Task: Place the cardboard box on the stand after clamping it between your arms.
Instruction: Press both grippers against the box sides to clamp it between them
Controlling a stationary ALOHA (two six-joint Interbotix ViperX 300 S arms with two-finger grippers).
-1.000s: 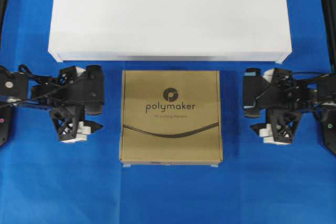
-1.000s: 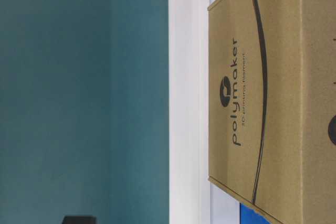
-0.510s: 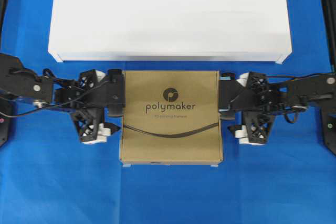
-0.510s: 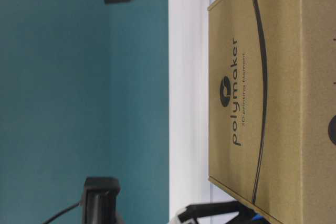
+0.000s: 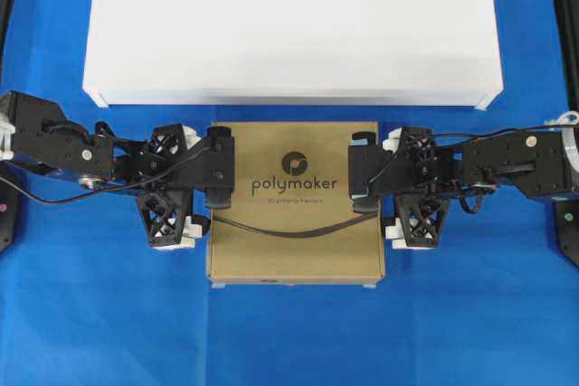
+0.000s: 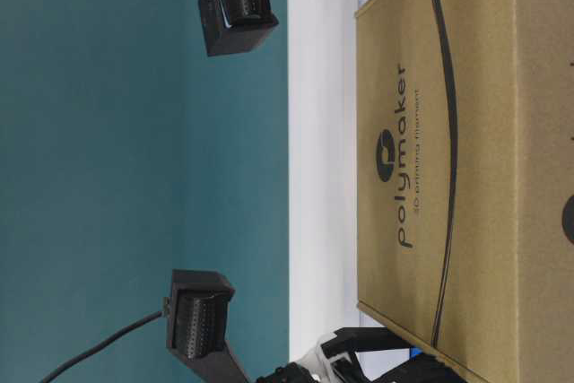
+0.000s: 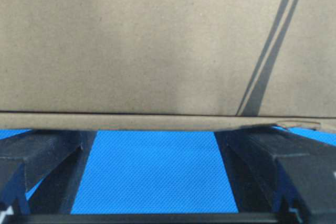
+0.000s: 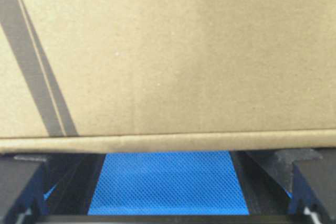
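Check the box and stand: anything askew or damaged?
Mostly fine. The box lies flat and square to the stand. One oddity: in the left wrist view its lower edge bulges at the right end, like a loose flap.

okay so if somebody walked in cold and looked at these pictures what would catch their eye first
Probably the brown cardboard box printed "polymaker", lying flat on the blue cloth at the centre. The left gripper and right gripper, both open, flank it at opposite side edges. Just behind the box sits the wide white stand, its top bare.
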